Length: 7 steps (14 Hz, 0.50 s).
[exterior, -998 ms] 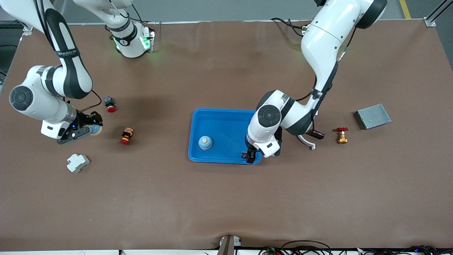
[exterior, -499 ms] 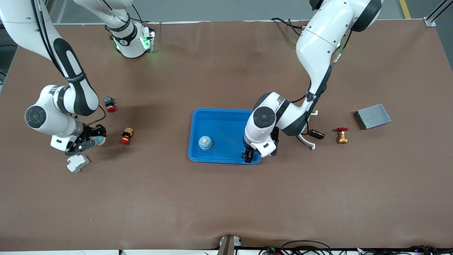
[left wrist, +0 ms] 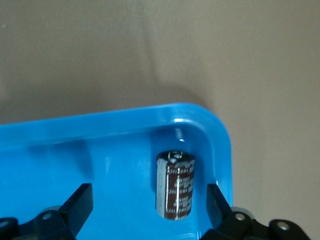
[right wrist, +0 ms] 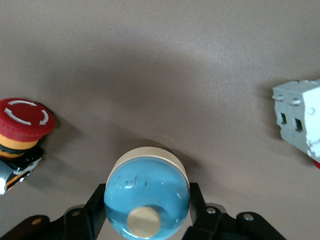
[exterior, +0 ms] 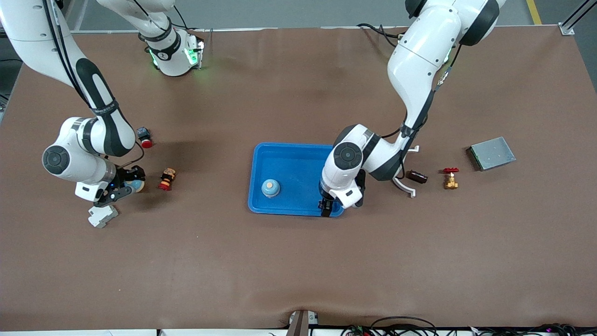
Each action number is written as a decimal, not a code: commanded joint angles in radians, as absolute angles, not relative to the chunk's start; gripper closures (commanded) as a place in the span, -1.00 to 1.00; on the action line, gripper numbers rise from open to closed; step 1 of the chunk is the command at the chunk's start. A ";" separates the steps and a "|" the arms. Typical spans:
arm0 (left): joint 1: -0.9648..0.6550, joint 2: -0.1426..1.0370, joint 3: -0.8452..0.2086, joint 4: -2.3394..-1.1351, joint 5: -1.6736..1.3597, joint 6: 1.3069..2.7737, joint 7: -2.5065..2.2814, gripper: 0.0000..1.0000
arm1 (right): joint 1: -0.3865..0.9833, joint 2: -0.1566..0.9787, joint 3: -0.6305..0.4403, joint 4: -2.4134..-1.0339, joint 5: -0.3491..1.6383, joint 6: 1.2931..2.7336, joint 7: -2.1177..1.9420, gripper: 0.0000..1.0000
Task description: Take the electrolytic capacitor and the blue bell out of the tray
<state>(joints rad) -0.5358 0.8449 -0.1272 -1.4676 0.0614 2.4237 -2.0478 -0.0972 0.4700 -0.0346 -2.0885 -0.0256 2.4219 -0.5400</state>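
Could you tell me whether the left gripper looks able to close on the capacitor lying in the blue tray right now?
Probably yes: the left gripper is open over the blue tray corner, and the capacitor lies between its fingers, with nothing else in the gap.

A red emergency-stop button (exterior: 166, 180) stands beside the bell-carrying right gripper (exterior: 132, 184), a white breaker (exterior: 102, 216) just nearer; bare table (exterior: 210, 233) stretches toward the blue tray (exterior: 294, 158).

On the surface (exterior: 298, 261) lay two red stop buttons (exterior: 144, 136) (exterior: 166, 179), a white breaker (exterior: 102, 216), a brass valve (exterior: 450, 178), a grey metal box (exterior: 491, 153) and a white bracket (exterior: 406, 187).
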 commanded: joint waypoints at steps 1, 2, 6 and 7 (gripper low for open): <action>-0.557 0.870 -0.115 -1.448 0.071 2.437 -2.071 -1.00 | -0.100 0.503 -0.028 -2.054 -0.035 2.430 -0.540 0.57; -0.557 0.876 -0.115 -1.448 0.072 2.437 -2.071 -1.00 | -0.100 0.503 -0.028 -2.054 -0.037 2.440 -0.546 0.55; -0.557 0.870 -0.115 -1.450 0.078 2.437 -2.072 -0.97 | -0.098 0.515 -0.028 -2.054 -0.037 2.457 -0.548 0.53; -0.558 0.874 -0.115 -1.450 0.078 2.436 -2.071 -0.77 | -0.100 0.517 -0.028 -2.054 -0.038 2.456 -0.548 0.43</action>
<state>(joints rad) -0.5463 0.8659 -0.1260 -1.4659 0.0621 2.4276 -2.0478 -0.0961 0.5057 -0.0319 -2.0725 -0.0256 2.4589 -0.5404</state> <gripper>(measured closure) 0.013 0.317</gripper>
